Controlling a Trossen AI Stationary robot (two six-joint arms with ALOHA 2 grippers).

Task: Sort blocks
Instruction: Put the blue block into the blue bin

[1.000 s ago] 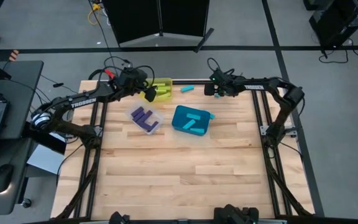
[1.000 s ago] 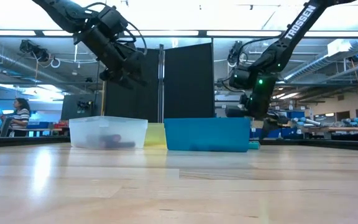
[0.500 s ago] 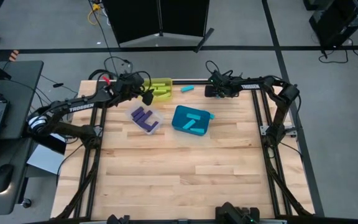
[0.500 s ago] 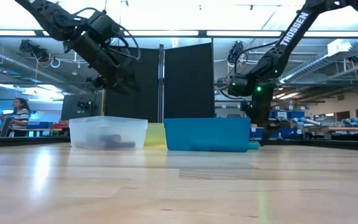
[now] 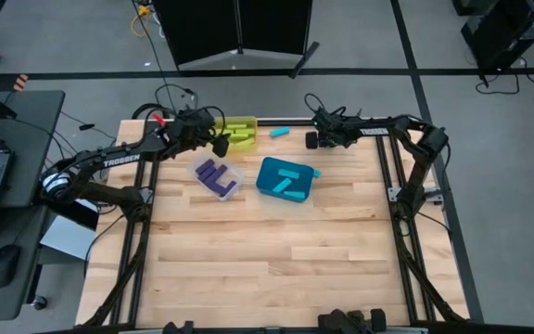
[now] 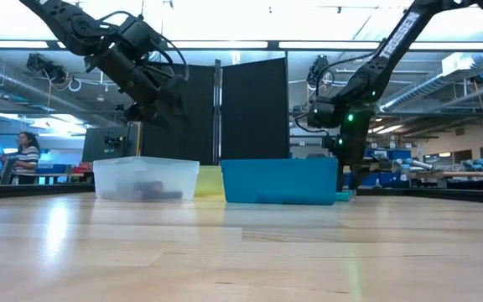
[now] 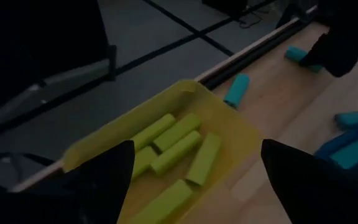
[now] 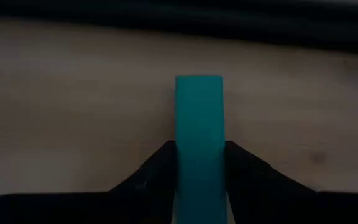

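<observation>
While the right jaws [image 8: 199, 163] sit low at the worktop's [image 5: 267, 250] far edge, about 1 o'clock from its centre, you can see both fingers pressed against the sides of a cyan block [image 8: 199, 118]. It lies lengthwise between them with its free end sticking out ahead, so read this as a grip on the block, flat on the wood and not yet lifted as far as the frames tell. That low, steep approach suits a bar lying flat.

A second loose cyan block [image 5: 279, 133] lies at 12 o'clock near the far rail, between the yellow bin [image 5: 241, 133] and the right arm.

Your left jaws [image 7: 191, 180] stand wide open and empty, hovering above the yellow bin at 11 o'clock, where the yellow-green blocks [image 7: 185, 149] lie side by side. Nothing is between the fingers, so that arm looks parked above the bin.

The sort already reads by colour: purple blocks [image 5: 215, 174] in the clear bin [image 5: 235, 173] at 10 o'clock, cyan ones in the teal bin [image 5: 269, 186] near centre. The gripped block likely belongs in the teal bin, at 7 o'clock from the right jaws.
</observation>
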